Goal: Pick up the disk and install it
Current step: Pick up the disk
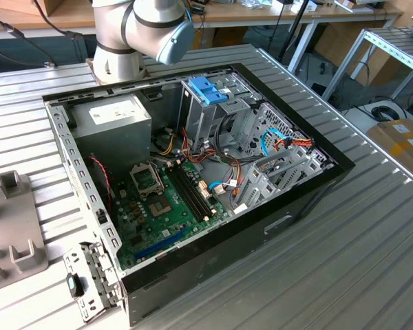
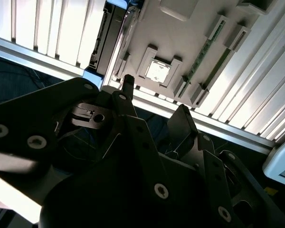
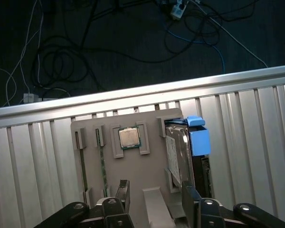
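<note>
The fingers (image 3: 190,199) hung open and empty above the grey fixture tray (image 3: 152,171) on the slatted tabletop (image 3: 247,156). There the disk (image 3: 175,154) sat in an end slot near the CPU (image 3: 129,137). The fingers looked centred off the disk, so a descent from there risked striking the slot wall or pinching only the blue carrier (image 3: 198,141) and tilting the drive.

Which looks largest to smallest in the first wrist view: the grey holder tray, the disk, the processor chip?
1. grey holder tray, clearly largest
2. disk with its blue carrier
3. processor chip, smallest

The disk and the chip sit in that same tray, so nearness to the camera hardly skews the order.
</note>
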Tool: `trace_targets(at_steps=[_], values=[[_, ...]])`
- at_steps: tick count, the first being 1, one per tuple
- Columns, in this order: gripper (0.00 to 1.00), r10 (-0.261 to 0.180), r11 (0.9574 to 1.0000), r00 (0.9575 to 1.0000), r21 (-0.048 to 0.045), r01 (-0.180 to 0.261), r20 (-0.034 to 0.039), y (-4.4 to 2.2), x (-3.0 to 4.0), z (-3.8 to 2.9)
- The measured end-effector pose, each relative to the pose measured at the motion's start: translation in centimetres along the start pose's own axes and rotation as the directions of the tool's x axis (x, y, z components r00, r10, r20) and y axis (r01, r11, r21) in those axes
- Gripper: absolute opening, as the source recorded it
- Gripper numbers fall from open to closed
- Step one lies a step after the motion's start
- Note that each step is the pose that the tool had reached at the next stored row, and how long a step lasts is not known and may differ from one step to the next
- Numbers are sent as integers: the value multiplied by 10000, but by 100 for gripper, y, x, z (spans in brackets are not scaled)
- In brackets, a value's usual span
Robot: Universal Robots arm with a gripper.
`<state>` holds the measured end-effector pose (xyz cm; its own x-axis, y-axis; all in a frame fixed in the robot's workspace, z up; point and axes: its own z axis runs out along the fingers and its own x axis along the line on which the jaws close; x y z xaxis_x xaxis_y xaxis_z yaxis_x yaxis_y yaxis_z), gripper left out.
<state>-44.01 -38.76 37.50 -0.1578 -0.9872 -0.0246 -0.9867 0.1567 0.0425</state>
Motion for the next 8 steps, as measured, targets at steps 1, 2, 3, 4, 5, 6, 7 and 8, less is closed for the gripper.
trace_targets(at_steps=[1, 2, 3, 4, 5, 6, 7, 8], values=[[56, 0, 10000, 10000, 0, 0, -1, 0, 0, 1], [56, 0, 10000, 10000, 0, 0, 0, 0, 0, 7], [56, 0, 10000, 10000, 0, 0, 0, -1, 0, 12], [56, 0, 10000, 10000, 1, 0, 0, -1, 0, 13], [56, 0, 10000, 10000, 0, 0, 0, -1, 1, 15], [56, 0, 10000, 10000, 0, 0, 0, -1, 1, 17], [56, 0, 10000, 10000, 1, 0, 0, -1, 0, 19], [56, 0, 10000, 10000, 0, 0, 0, -1, 1, 21]])
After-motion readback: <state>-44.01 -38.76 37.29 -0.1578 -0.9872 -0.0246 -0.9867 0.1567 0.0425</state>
